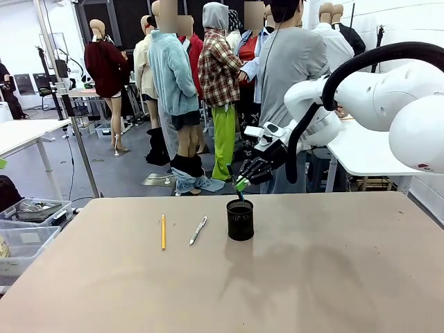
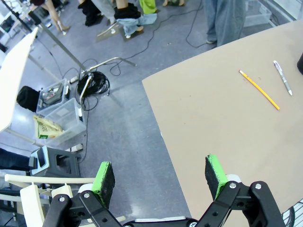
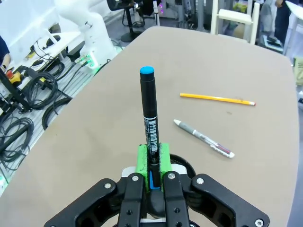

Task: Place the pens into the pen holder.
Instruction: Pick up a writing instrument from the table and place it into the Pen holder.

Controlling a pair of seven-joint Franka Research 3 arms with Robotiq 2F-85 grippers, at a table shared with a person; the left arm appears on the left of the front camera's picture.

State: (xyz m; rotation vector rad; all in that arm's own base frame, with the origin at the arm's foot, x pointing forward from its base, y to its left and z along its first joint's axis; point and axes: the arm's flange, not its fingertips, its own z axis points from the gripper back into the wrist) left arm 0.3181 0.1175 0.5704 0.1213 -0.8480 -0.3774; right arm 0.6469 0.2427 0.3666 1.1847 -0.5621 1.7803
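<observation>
Jaws pinch marker (image 3: pixel 150 123) above pen holder (image 1: pixel 240 222)

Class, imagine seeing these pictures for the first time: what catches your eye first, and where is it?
The right gripper, shut on a black marker with a blue cap, hangs over the black mesh cup. To the cup's left, a yellow pencil and a silver pen lie on the table.
</observation>
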